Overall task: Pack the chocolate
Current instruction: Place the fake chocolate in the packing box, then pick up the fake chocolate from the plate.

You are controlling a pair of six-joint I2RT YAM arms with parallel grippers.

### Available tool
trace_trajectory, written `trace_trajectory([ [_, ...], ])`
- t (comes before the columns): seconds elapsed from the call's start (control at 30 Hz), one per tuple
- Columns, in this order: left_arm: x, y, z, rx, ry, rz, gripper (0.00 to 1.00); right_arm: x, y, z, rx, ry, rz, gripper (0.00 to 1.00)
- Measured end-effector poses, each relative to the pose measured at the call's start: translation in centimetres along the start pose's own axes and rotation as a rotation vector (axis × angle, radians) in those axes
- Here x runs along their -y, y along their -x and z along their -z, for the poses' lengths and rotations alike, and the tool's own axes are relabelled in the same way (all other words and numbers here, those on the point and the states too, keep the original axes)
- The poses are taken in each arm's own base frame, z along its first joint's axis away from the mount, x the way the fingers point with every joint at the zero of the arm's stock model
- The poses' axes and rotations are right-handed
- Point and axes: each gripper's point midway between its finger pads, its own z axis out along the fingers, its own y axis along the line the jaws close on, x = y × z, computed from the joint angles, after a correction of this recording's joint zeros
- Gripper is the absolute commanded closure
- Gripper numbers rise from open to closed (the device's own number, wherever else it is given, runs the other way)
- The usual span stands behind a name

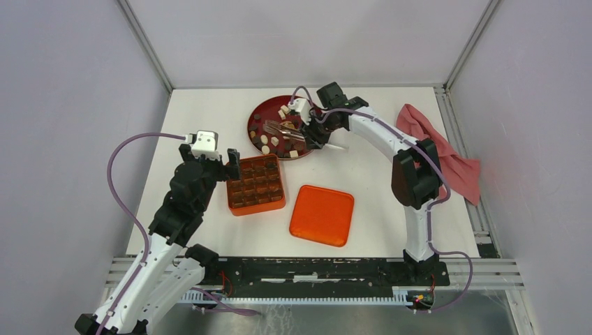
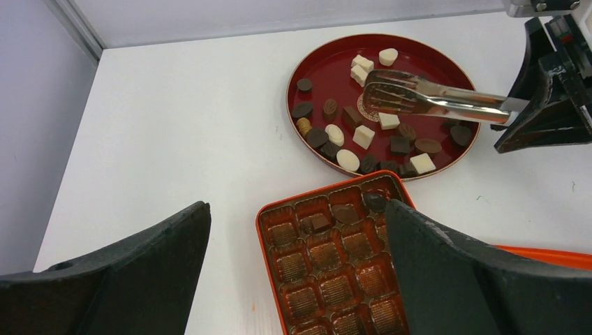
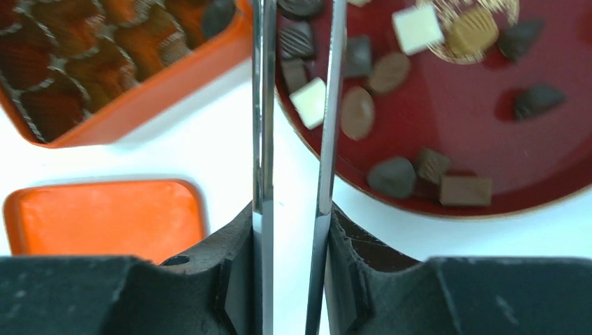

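The chocolate [image 2: 363,136], dark and cream-white pieces, lies scattered on the red plate [image 2: 297,80]. Three dark pieces [image 2: 320,222] sit in the far row of the orange box [image 2: 335,279]. My right gripper [image 1: 315,129] is shut on metal tongs [image 2: 433,101], whose heads hover over the plate's middle. Whether a piece sits between the heads does not show. In the right wrist view the tongs' two arms [image 3: 263,105] run a little apart between my fingers [image 3: 292,216]. My left gripper [image 1: 211,155] stands open at the box's left edge; its right finger reaches over the box.
The orange lid [image 1: 322,215] lies flat to the right of the box [image 1: 256,185]. A red cloth [image 1: 447,150] is crumpled at the table's right edge. The plate [image 1: 260,115] sits at the back centre.
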Motion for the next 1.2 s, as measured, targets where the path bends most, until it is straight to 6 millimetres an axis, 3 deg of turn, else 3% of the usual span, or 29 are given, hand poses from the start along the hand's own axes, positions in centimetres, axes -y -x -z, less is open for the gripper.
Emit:
trace_trajectory([
  [0.13,0.0,0.0,0.0,0.0,0.0,0.0,0.0,2.6,-2.4,1.0,-0.028,-0.053,-0.04,0.61],
  [0.3,0.0,-0.1,-0.1,-0.005,-0.001,-0.002,0.0,4.5,-4.1,1.7,-0.055,-0.092,-0.059,0.61],
  [0.67,0.2,-0.3,-0.2,-0.011,-0.005,-0.004,0.0,6.1,-8.5,-0.7,-0.155,-0.091,-0.096,0.6],
  [0.83,0.2,-0.3,-0.2,-0.012,-0.006,-0.004,0.0,6.9,-9.4,-0.6,-0.172,-0.106,-0.113,0.6],
  [1.2,0.2,-0.3,-0.3,-0.014,-0.006,-0.004,0.0,7.8,-9.5,-0.8,-0.173,-0.103,-0.126,0.58],
])
